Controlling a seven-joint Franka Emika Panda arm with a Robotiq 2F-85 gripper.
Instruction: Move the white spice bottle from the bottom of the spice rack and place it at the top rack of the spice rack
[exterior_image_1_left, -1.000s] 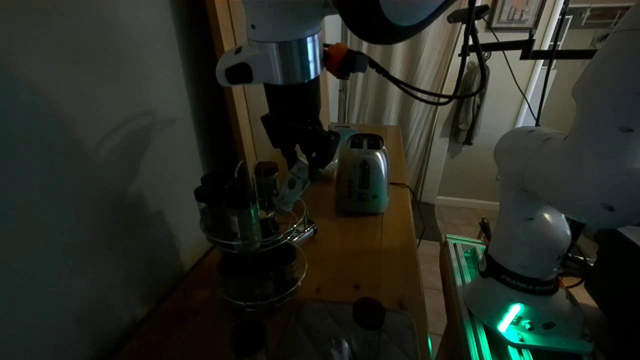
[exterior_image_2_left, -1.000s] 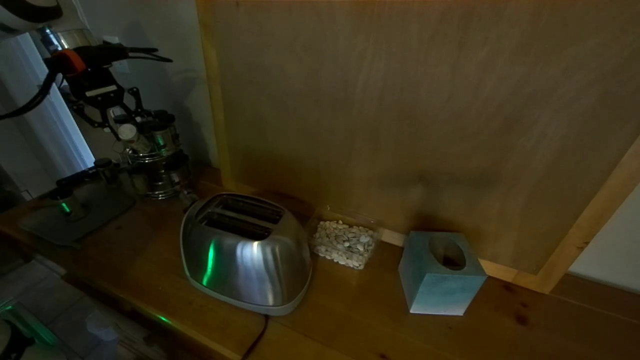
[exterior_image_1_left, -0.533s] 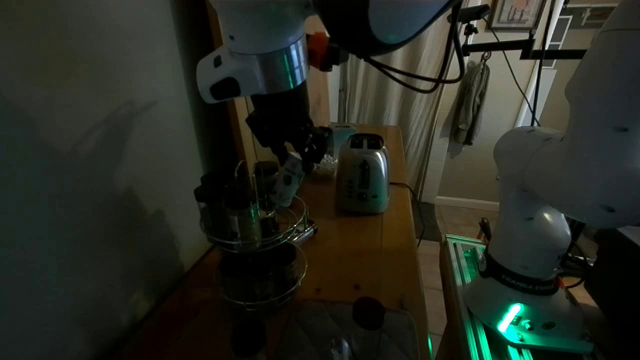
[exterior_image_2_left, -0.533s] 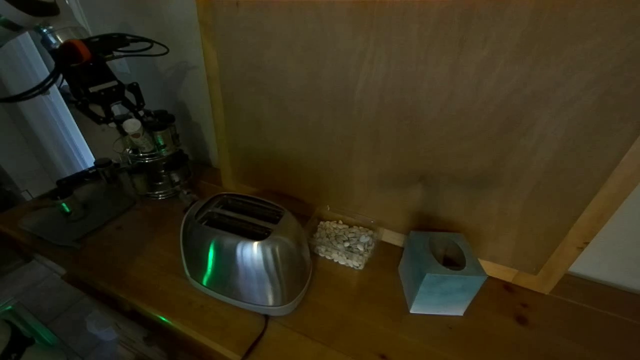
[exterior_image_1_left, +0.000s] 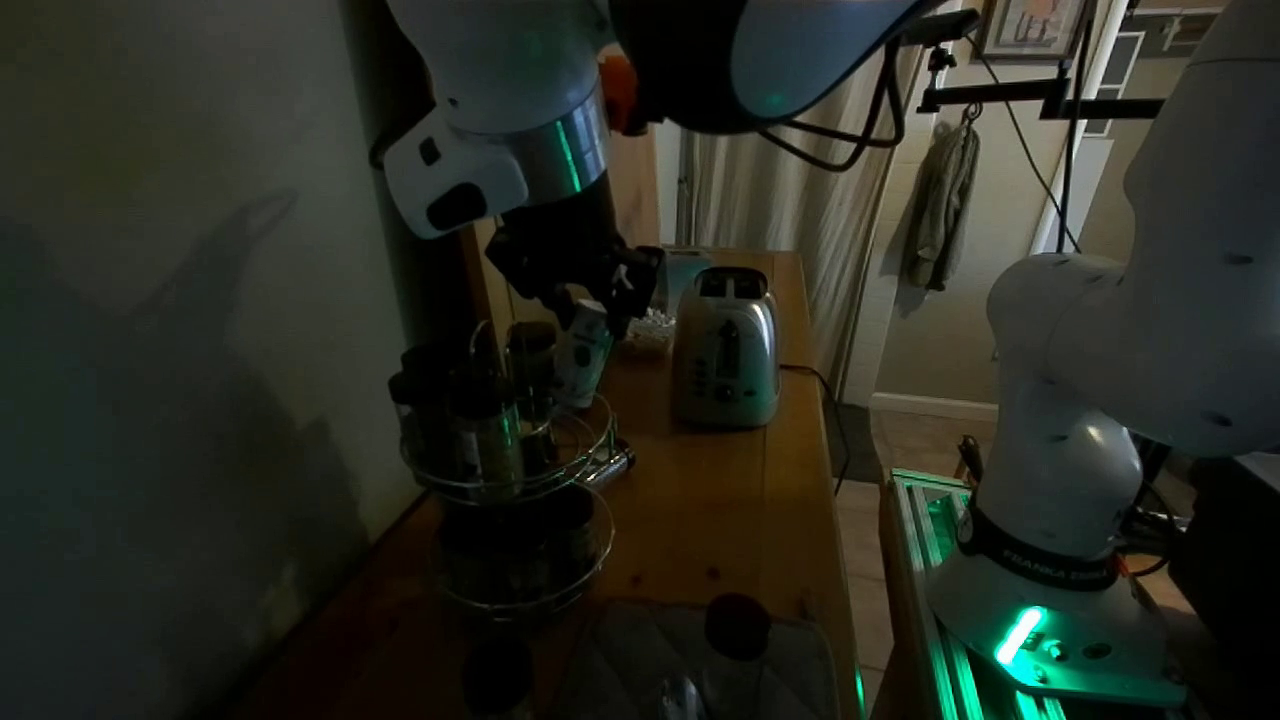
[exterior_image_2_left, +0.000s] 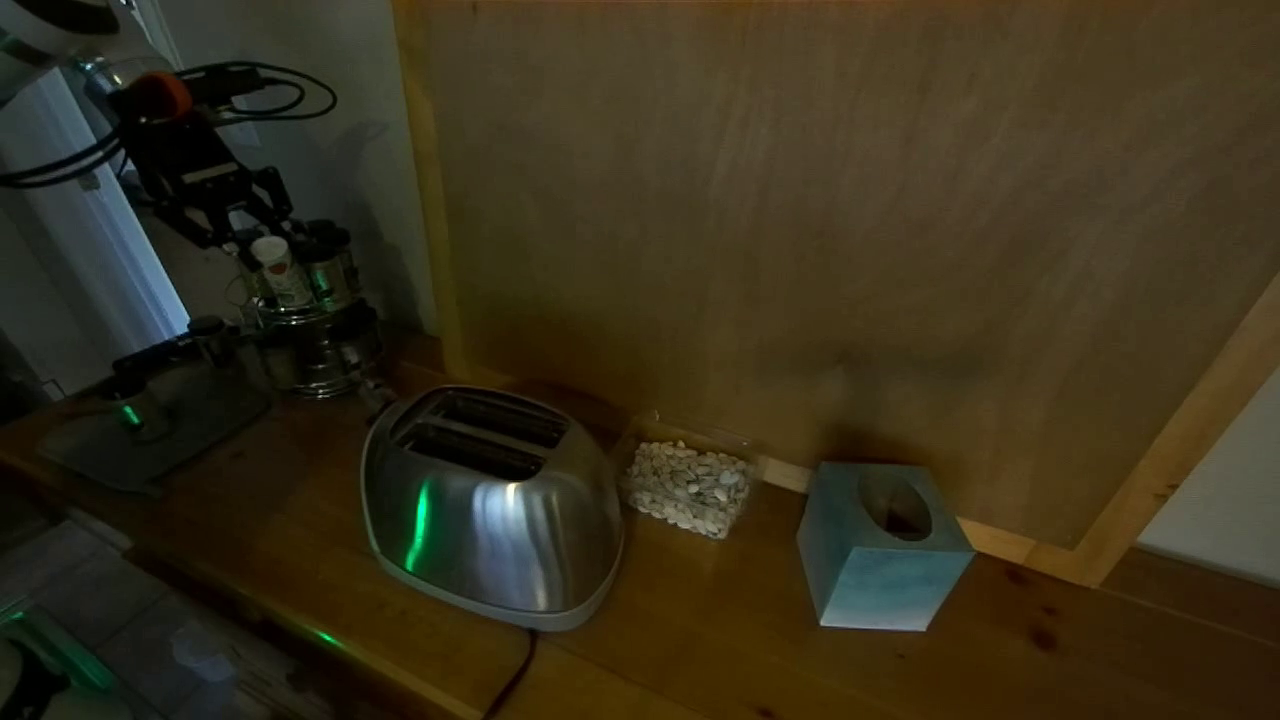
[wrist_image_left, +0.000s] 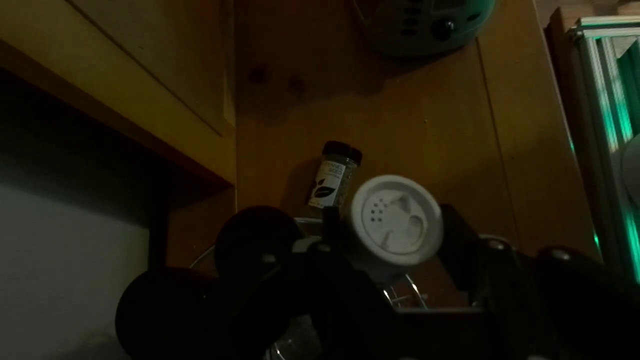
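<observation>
At spice rack (exterior_image_1_left: 525, 496), claw (wrist_image_left: 391, 224) clamped bottle-wide around white spice bottle (exterior_image_1_left: 582, 358).

Downward wrist view, toaster (exterior_image_2_left: 490, 520) in all views

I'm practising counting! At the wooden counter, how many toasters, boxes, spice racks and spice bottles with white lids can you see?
Toaster: 1
Boxes: 2 (clear box, blue box)
Spice rack: 1
White-lidded spice bottle: 1
Total: 5
</observation>
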